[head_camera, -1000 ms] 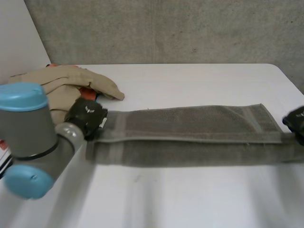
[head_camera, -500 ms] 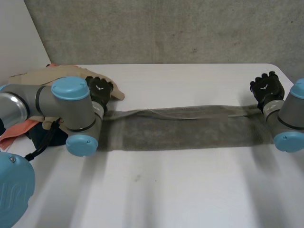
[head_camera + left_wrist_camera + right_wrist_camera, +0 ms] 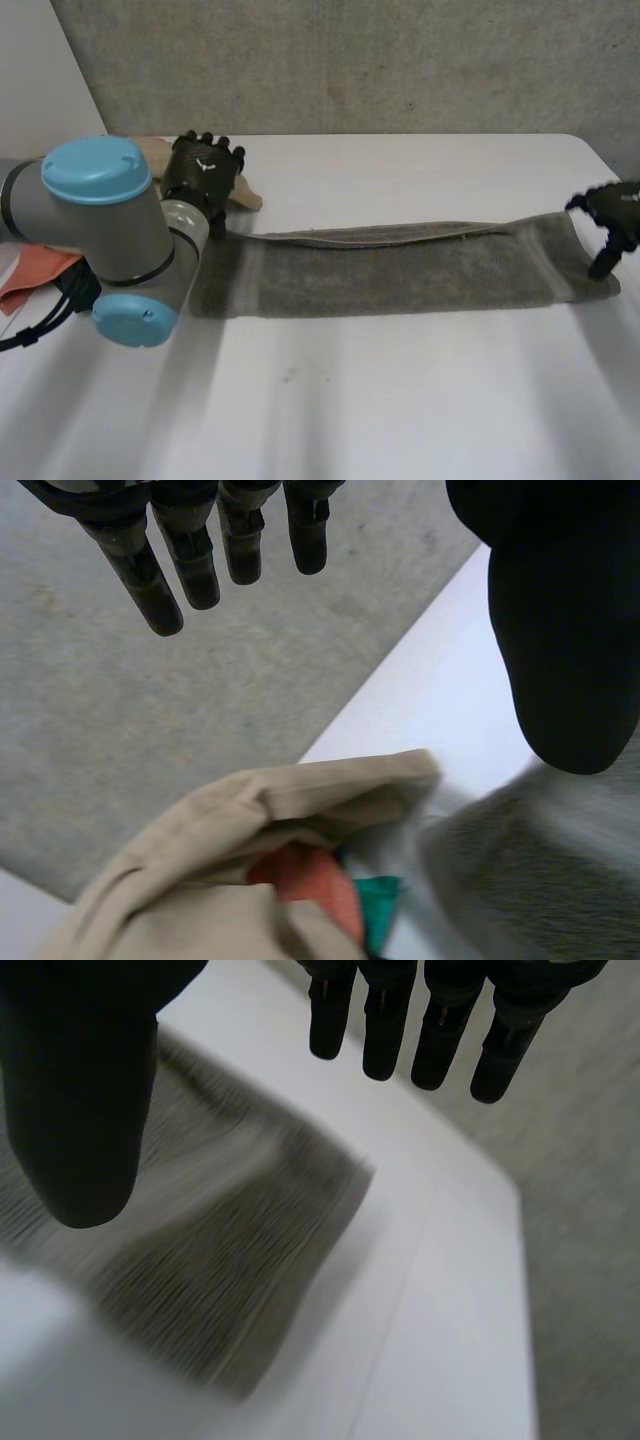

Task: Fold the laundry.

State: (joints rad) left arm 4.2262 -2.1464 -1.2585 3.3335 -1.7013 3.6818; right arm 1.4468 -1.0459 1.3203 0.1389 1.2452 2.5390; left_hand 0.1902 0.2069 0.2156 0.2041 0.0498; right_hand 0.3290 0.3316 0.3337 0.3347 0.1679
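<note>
Towel: The grey towel (image 3: 400, 275) is lying in a long folded strip across the middle of the frame, on the white table (image 3: 400, 400). Its top layer is stopping a bit short of the far edge.

Left hand: The left hand (image 3: 205, 175) is hanging in the upper left of the frame, just past the towel's left end. Its fingers are sticking out straight and its thumb is standing apart from them. It is wide open and is holding nothing.

Right hand: The right hand (image 3: 608, 215) is hanging at the right edge of the frame, over the towel's right end. Its fingers are pointing straight out and are gripping nothing. The towel's corner is lying flat below its palm. I cannot tell if a fingertip is touching the towel.

Left arm: The left arm (image 3: 100, 230) is covering the left side of the frame and hiding the towel's left end.

Other laundry: A beige cloth (image 3: 300, 795) is lying beside the towel's left end, with an orange cloth (image 3: 305, 870) and a teal bit (image 3: 378, 905) peeking out from under it.
</note>
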